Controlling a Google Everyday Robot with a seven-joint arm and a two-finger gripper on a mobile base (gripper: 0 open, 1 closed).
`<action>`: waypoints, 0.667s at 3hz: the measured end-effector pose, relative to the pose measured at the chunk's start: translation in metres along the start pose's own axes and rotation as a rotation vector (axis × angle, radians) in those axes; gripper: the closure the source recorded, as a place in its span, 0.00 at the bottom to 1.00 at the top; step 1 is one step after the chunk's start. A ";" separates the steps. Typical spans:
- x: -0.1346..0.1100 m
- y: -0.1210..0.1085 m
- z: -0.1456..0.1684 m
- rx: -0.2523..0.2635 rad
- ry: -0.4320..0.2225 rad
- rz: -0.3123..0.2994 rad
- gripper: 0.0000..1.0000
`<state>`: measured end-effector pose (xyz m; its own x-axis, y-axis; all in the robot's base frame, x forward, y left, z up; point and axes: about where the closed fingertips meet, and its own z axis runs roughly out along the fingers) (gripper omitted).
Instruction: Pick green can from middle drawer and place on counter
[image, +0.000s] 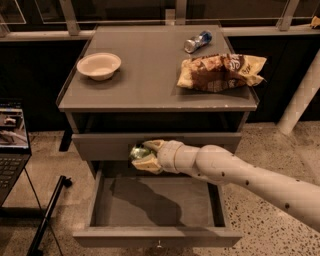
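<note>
Camera view: the green can is clamped in the pincer and held above the open middle drawer, presumably for lifting to the bench at twelve o'clock. Nothing is seen inside the drawer, nor inside the white bowl at eleven o'clock.

Counter: grey cabinet top; three things are carried on it.
Bowl: set upright by the left edge, about midway front to back.
Blue can: laid on its side at the rear, right of the middle.
Chip bag: laid flat on the right side, just in front of the blue can; its right end is seen past the edge.
Gripper: held below the counter lip, above the open drawer, with the green can clasped between its fingers.
</note>
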<state>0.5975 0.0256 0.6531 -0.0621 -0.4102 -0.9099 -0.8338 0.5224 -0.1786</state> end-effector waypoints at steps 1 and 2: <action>0.000 0.000 0.000 0.000 0.000 0.000 1.00; -0.031 0.010 -0.010 -0.006 -0.027 -0.024 1.00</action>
<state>0.5851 0.0359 0.6832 -0.0273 -0.4020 -0.9152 -0.8384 0.5078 -0.1980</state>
